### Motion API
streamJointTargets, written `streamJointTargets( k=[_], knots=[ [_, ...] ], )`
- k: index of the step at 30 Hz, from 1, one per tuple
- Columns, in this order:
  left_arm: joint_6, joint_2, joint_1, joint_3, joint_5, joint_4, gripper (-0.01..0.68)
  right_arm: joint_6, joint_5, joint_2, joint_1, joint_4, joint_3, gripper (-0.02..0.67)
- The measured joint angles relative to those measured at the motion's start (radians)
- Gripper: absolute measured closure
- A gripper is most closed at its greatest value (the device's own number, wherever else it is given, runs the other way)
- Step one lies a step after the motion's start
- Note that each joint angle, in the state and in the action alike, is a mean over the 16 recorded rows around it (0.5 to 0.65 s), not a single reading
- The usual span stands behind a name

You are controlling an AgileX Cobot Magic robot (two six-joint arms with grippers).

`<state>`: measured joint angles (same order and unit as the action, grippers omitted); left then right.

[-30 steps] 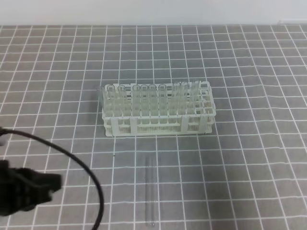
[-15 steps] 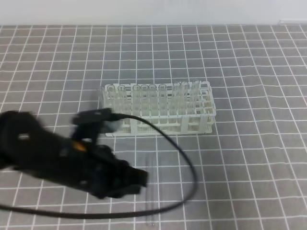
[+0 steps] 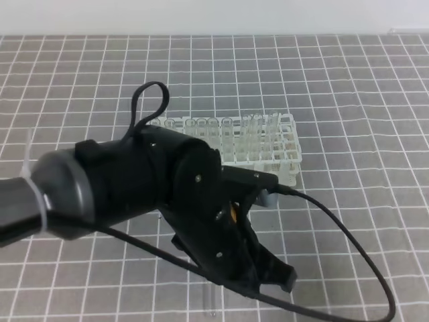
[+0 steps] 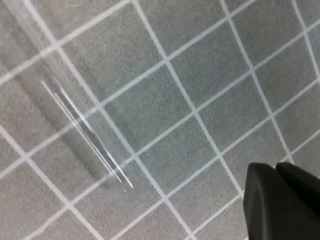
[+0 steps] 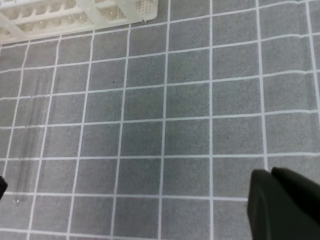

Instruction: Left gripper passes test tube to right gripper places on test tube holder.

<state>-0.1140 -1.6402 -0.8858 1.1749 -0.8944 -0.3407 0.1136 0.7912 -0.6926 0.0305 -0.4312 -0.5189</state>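
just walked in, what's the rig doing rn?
The left gripper, a black two-fingered claw on a dark grey arm, is low over the grey gridded mat, right by the slim clear glass test tube lying flat there. Nothing is gripped yet; whether its jaws are open can't be told. The white plastic lattice rack behind holds several clear tubes upright. The right gripper hangs above bare mat, shut and empty.
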Motion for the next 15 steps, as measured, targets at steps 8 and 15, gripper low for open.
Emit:
streamJointTargets(
  k=[8, 15],
  knots=[
    [0.056, -0.058, 0.012, 0.031, -0.017, 0.029, 0.488, 0.007, 0.005, 0.000, 0.000, -0.008, 0.000, 0.662],
    [-0.002, -0.100, 0.033, 0.034, -0.019, 0.058, 0.315, 0.029, 0.006, 0.000, 0.000, -0.016, 0.000, 0.662]
  ],
)
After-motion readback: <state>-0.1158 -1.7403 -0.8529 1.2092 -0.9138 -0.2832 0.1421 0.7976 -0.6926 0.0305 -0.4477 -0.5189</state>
